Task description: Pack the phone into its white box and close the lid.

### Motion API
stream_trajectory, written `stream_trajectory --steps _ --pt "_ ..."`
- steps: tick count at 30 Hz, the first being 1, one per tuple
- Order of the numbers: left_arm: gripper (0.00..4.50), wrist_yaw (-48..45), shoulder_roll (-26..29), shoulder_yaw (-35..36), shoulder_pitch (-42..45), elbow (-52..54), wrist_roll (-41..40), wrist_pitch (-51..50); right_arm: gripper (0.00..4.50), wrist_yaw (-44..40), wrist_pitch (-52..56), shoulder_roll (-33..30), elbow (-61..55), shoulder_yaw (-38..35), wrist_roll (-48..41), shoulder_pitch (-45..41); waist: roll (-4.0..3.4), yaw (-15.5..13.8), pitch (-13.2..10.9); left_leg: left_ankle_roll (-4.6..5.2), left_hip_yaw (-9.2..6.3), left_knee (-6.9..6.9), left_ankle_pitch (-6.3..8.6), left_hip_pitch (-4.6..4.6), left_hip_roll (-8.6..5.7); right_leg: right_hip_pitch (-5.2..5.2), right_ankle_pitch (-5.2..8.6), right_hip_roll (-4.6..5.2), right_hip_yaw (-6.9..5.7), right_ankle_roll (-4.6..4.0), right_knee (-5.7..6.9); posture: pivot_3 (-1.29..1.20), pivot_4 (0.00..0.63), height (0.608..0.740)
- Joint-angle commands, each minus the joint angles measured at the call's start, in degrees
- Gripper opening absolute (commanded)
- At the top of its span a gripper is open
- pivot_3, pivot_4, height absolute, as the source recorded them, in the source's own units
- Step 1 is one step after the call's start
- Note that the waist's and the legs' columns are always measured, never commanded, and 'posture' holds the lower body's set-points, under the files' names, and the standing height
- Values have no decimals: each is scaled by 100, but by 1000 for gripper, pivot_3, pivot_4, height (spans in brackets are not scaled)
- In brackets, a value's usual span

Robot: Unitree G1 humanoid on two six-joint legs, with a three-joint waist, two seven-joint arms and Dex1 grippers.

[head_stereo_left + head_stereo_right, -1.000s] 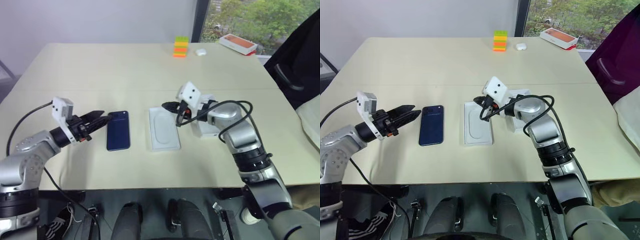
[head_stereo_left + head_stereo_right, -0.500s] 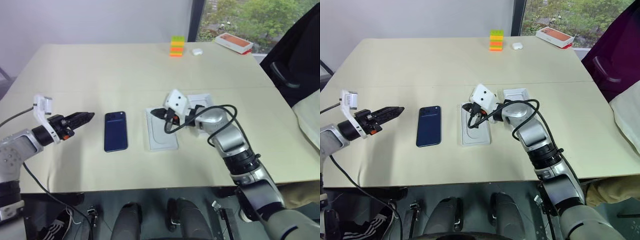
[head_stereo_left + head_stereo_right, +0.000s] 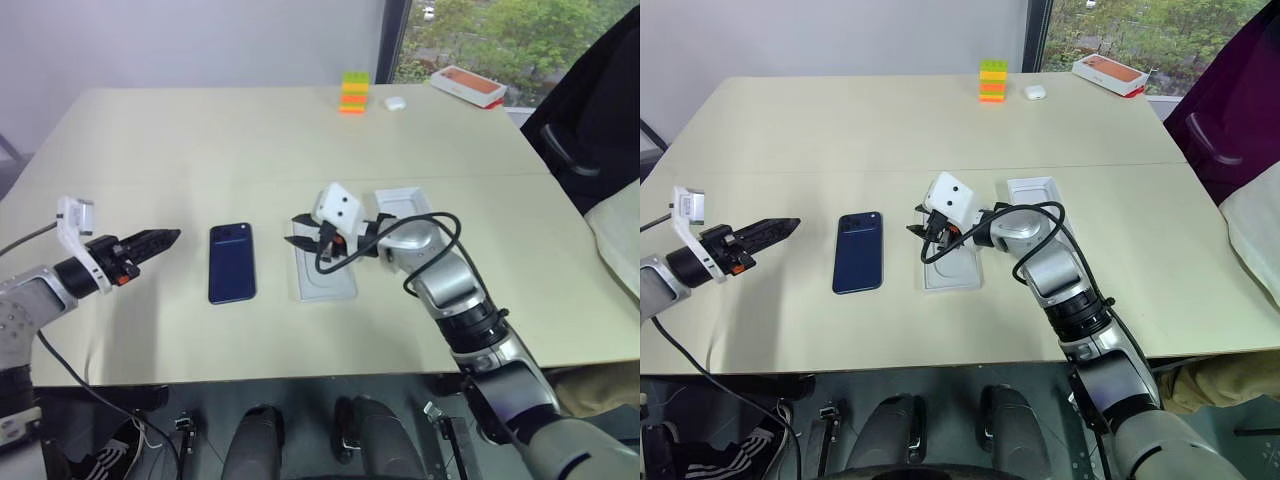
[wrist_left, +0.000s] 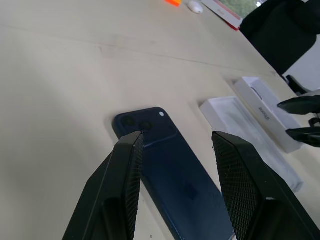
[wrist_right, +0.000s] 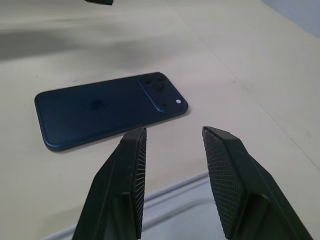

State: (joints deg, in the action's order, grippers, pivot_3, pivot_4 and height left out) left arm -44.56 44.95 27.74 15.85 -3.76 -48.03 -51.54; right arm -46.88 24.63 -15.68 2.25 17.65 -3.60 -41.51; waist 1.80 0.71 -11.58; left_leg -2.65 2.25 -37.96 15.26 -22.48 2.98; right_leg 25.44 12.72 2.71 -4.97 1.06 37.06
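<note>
The slim dark blue phone (image 3: 232,262) with round corners is seen lying flat on the big pale cream table (image 3: 200,130), back side up, with its little camera dots at its 12 o'clock end. It is not held by anything. At the phone's 3 o'clock, just beside it but not touching, a thin flat white tray (image 3: 325,265) with a long rounded dip in it is laid; whether this is the box or only an insert cannot be told. Past that, at about 2 o'clock from the phone, a shallow white box piece (image 3: 408,204) is set open side up, partly hidden by the right arm. The left gripper (image 3: 163,238) is held low at the phone's 9 o'clock, pointed at it, with its two black fingers (image 4: 125,190) spread and nothing between them. The right gripper (image 3: 300,230) is held over the flat white tray, at the phone's 3 o'clock, pointed at the phone, with its fingers (image 5: 227,180) parted and empty too. The phone is framed from both sides like this, probably so it can be picked up by one edge next. Far off at 12 o'clock, a small stack of green, yellow and orange blocks (image 3: 353,93), a little white pebble-shaped case (image 3: 394,102) and an orange-topped white box (image 3: 466,85) are left out of the way.
</note>
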Motion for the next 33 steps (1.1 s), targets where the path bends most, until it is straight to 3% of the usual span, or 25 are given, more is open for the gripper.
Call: stream_trajectory --steps 1,5,9,12,15,33 --pt "2313 50 -51 20 54 202 35 167 1599 85 -69 47 -210 -133 -81 -124 0 -3 0 0 0 0 0 0 0 0 0 0 0 0 0 0 150 740" --pt "2313 68 -77 -48 66 190 149 260 72 99 -97 -15 -160 -184 -69 -143 0 -1 0 0 0 0 0 0 0 0 0 1 0 0 0 0 150 740" --pt "2313 27 -36 77 132 77 -171 -181 72 193 -216 -40 -83 -96 95 -127 0 2 0 0 0 0 0 0 0 0 0 0 0 0 0 0 150 740" --pt "3152 111 34 104 202 -36 -238 -428 0 267 -268 29 -21 -46 154 -146 0 4 0 0 -1 0 0 0 0 0 0 0 0 1 0 0 150 740" --pt "4472 88 63 8 140 26 -62 -278 0 309 -345 87 32 11 222 -155 0 7 0 0 -1 0 0 0 0 0 0 0 0 0 0 0 150 740" --pt "4472 434 -182 123 292 -389 -355 -1136 0 521 -483 425 417 469 748 -229 1 12 0 0 -1 3 0 0 0 2 0 0 0 0 0 0 150 740"
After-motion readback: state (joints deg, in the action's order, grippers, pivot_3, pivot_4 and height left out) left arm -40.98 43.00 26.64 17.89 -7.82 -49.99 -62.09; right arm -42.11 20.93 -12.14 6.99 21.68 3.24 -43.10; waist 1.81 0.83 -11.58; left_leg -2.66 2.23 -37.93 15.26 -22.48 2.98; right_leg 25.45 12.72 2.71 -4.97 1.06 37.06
